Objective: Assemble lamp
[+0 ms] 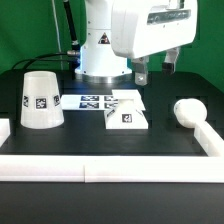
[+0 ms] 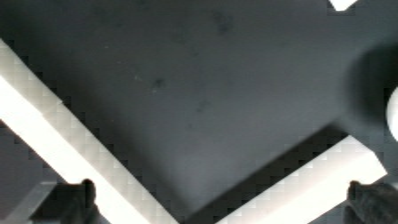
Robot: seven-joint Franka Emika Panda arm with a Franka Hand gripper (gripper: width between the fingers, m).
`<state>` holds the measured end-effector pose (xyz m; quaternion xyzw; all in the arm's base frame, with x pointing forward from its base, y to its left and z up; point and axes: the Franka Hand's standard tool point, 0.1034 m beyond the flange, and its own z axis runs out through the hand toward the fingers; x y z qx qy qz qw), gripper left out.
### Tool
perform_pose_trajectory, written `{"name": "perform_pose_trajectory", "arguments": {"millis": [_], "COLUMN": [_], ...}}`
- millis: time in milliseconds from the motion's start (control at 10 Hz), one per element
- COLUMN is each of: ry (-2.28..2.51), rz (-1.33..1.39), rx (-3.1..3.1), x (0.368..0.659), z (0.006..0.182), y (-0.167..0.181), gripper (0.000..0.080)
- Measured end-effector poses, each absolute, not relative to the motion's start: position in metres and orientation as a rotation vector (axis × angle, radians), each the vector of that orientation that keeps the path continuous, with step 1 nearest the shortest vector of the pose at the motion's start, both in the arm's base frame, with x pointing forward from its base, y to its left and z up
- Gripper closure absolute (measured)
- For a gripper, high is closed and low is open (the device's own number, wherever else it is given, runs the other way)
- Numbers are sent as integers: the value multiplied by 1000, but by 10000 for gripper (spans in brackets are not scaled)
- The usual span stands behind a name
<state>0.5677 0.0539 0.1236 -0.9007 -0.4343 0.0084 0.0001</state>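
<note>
Starting big: black table [image 1: 150, 140] ringed by a low white wall [image 1: 110, 165], with the pedestal [image 1: 100, 55] at the back and the arm [image 1: 150, 25] reaching over toward the exterior view's right. Then the marker board [image 1: 95, 100], flat in the middle of the table. Lamp-wise, all three parts loose and apart from each other: shade [image 1: 42, 100] sitting wide end down on the exterior view's left, base [image 1: 128, 116] in the middle right at the board's edge (touching or just overlapping, can't say which), bulb [image 1: 186, 112] lying off on the exterior view's right near the wall. Smallest bit: gripper [image 2: 214, 208] hanging above bare table, fingers [image 2: 63, 200] spread wide with nothing between them. Reads like the very first step, going for a part. Probably the base, despite the white sliver of bulb at the edge of the wrist view. Needs, next, lining the open jaws up over the base, dropping down and closing without nudging it away, then getting it set to take the bulb. Worth watching the bulb's round head, looks keen to roll.
</note>
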Motion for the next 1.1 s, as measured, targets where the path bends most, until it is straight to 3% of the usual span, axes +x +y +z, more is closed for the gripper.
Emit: {"name": "perform_pose_trajectory", "arguments": {"millis": [700,1100], "ry": [-1361,-1242], "rz": [25,23], "rx": [-2831,-2893], "x": [567,529], "z": [124,112], "y": [54,35], "gripper": [100,100]}}
